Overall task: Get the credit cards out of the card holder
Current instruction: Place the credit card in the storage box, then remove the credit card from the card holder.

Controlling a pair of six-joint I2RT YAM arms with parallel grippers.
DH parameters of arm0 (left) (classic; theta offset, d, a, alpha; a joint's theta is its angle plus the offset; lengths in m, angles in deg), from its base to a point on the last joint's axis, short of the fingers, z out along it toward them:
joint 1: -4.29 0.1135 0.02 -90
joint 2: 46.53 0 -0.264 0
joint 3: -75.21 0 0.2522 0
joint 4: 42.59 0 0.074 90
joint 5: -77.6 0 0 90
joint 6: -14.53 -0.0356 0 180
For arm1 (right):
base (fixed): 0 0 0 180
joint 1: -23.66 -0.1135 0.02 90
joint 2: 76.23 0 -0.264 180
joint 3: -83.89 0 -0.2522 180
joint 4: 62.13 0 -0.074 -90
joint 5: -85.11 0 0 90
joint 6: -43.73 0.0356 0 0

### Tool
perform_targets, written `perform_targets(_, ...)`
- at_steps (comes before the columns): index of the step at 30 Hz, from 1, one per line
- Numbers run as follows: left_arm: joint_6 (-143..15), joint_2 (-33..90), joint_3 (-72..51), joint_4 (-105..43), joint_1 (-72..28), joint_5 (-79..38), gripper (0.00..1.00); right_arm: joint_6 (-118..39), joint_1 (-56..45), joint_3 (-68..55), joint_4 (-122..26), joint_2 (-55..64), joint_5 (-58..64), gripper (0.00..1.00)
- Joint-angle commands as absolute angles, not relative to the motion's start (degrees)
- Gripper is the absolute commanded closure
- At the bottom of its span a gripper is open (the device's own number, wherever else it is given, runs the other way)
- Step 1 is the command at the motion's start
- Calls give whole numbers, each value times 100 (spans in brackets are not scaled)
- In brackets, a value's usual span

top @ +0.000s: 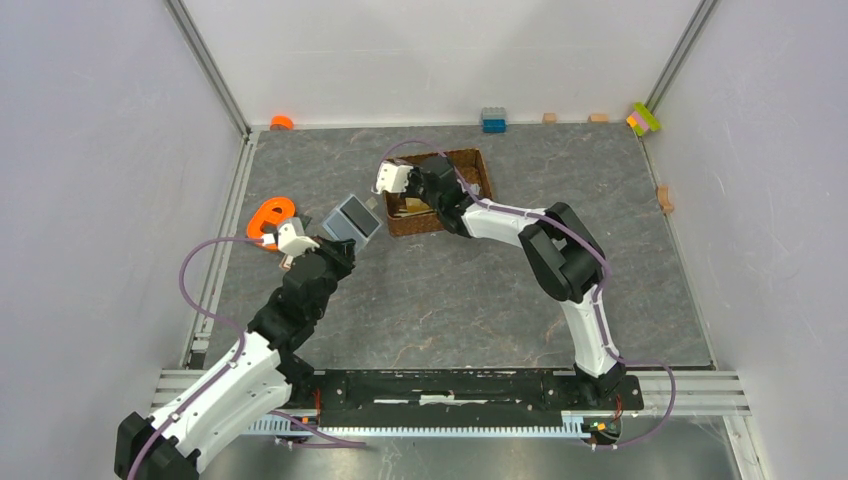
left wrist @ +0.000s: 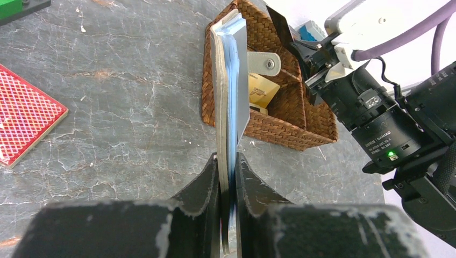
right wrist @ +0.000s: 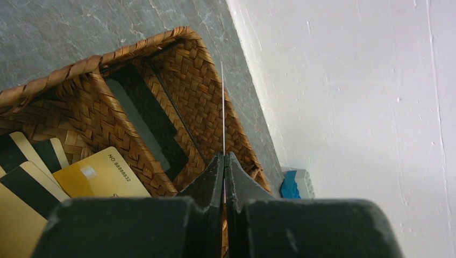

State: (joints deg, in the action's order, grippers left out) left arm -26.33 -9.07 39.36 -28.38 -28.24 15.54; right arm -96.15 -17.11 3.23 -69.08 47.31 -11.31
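left claw (top: 338, 238) on card holder (top: 354, 220), basket (top: 418, 228) nearby

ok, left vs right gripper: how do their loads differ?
The left gripper clamps the card holder, a thick grey case with blue inside; the right gripper pinches one credit card, edge-on and wafer-thin. The card holder hangs over the table beside the basket; the credit card over the basket. Both are held by one edge.

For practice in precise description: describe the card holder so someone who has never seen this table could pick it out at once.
Find the brown woven basket at the far middle of the grey table. Just to its left, the left hand pinches the card holder by one edge. It is the only flat grey case, light blue inside, unlike the gold cards lying in the basket.
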Motion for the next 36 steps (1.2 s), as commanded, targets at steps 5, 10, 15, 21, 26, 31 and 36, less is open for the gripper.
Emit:
perform_targets(5, -2510, -1107, 3877, -3021, -2837, 1730, 98, -9995, -1729, 756, -7065, 4956, -1216, 89)
perform_targets(10, -2520, -1095, 3886, -3016, -2832, 1739, 98, -9882, -1729, 540, -7252, 4803, -1276, 63)
perform_targets(15, -2543, -998, 3891, -3081, -2832, 1688, 98, -9342, -1727, -13, -7604, 4212, -1477, 56)
perform_targets(21, -2625, -786, 4015, -3528, -2832, 1328, 98, -7996, -1728, -982, -7471, 3056, -1485, 45)
perform_targets(26, -2664, -482, 4056, -3928, -2838, 841, 98, -5766, -1738, -1003, -6237, 2353, -2329, 38)
perform_targets(31, -3009, -69, 4131, -4701, -2837, -11, 98, -4118, -1738, -1530, -5095, 1517, -2011, 24)
perform_targets(36, -3272, 406, 4124, -5450, -2834, -1057, 98, -3335, -1738, -2416, -4471, 535, -1811, 18)
